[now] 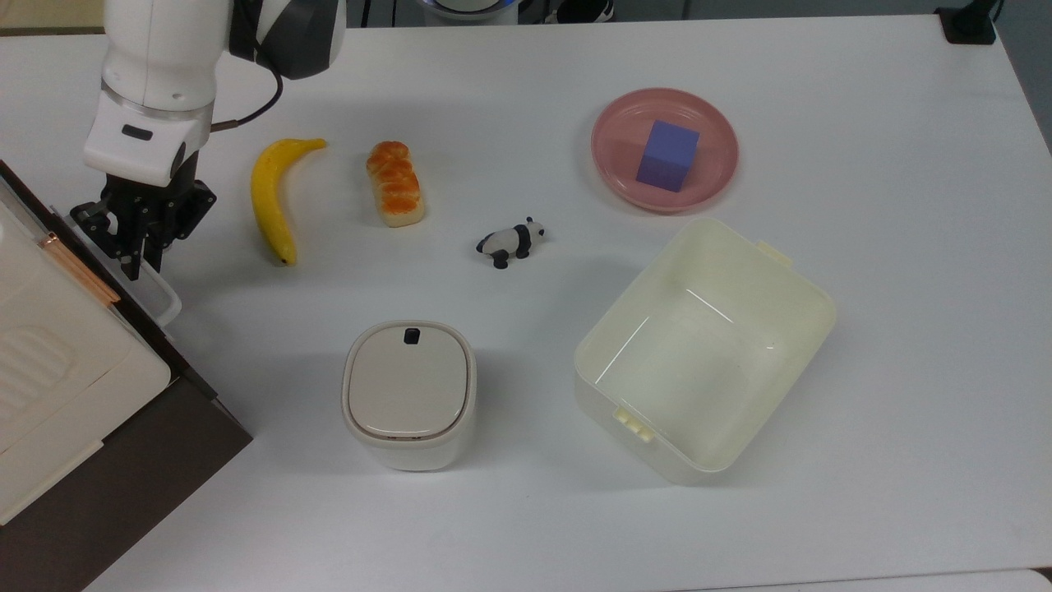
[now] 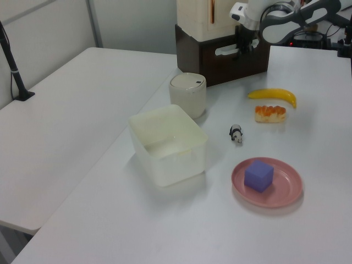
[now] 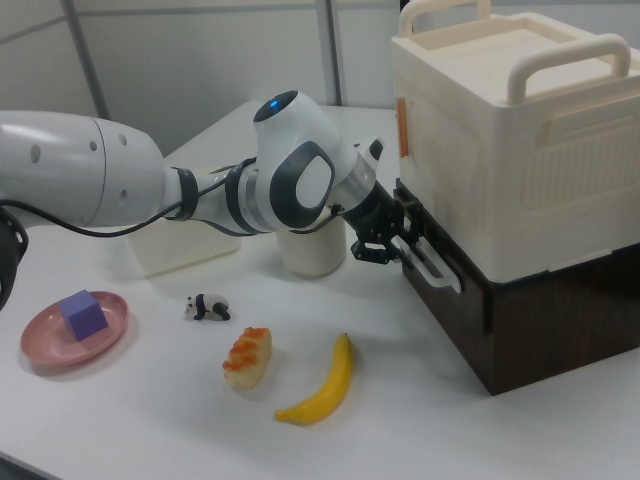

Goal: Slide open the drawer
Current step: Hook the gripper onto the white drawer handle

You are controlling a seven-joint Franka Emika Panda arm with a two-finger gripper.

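Gripping looks like the step in hand: the drawer [image 3: 520, 320], a dark brown front beneath the cream appliance [image 3: 510, 140] at the top view's left edge, sits close to flush with its cabinet, and my claw [image 1: 141, 238] is drawn nearly closed around the near end of its white loop handle [image 1: 156, 292]. In the right view my fingertips [image 3: 383, 246] pinch where that handle [image 3: 432, 262] stands off the panel, so I judge the hold made, though I cannot see how firmly the pads bear on the bar. The opening itself is not yet done in any real measure. What I think comes next is a straight pull away from the panel, out over the surface [image 1: 526, 510] toward the banana [image 1: 271, 197], keeping the pull square to the front so the drawer does not bind and the bar does not slip from my grasp. Beyond the banana lie a bread roll [image 1: 395, 182] and a small panda figure [image 1: 511, 241]; a lidded white canister [image 1: 408, 393] stands nearer the cabinet, a cream tub [image 1: 707, 345] further off, and a purple block [image 1: 667, 155] sits in a pink plate [image 1: 612, 156], well apart from the drawer's path.
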